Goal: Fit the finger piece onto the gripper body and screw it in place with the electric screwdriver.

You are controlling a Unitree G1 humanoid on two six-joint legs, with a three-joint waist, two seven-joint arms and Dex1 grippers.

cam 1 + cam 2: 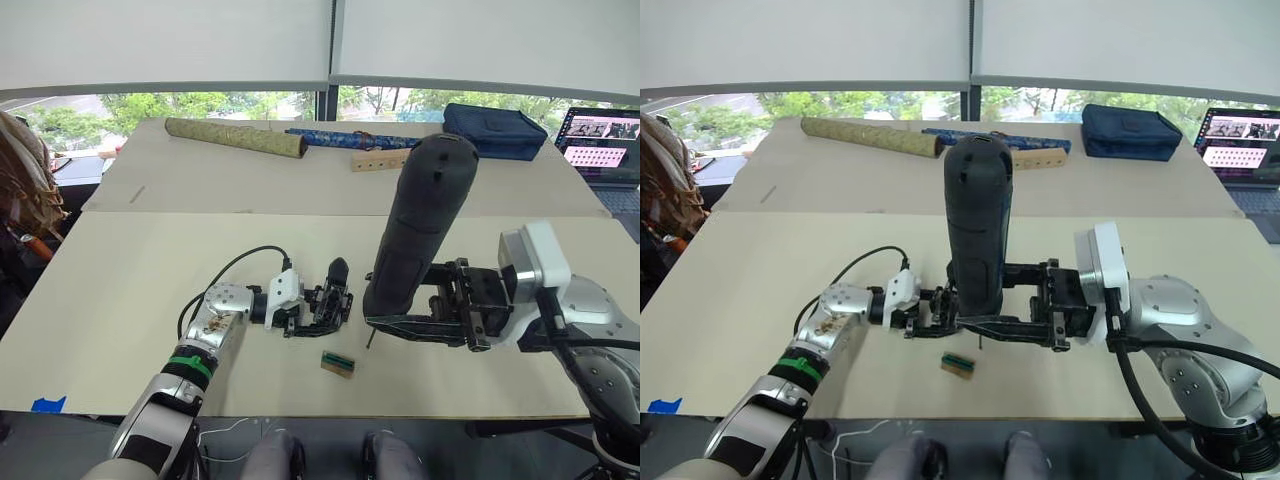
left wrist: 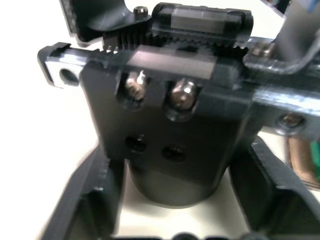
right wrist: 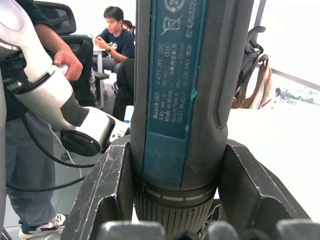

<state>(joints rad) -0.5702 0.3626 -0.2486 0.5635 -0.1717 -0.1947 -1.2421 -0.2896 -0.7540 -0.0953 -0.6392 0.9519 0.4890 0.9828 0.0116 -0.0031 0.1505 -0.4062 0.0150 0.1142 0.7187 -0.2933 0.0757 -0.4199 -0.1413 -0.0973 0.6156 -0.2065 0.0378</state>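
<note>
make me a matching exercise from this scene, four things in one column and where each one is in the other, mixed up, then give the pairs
Things:
1. electric screwdriver
2. gripper body
3. tan-and-green block
4. olive rolled tube

Places:
A. lying at the far side of the back table, near the window
B. held upright in the right gripper
C. standing on the near table, between the left gripper's opening fingers
D. lying loose on the near table, between the two grippers and nearer the robot

Pairs: 1-B, 2-C, 3-D, 4-A
</note>
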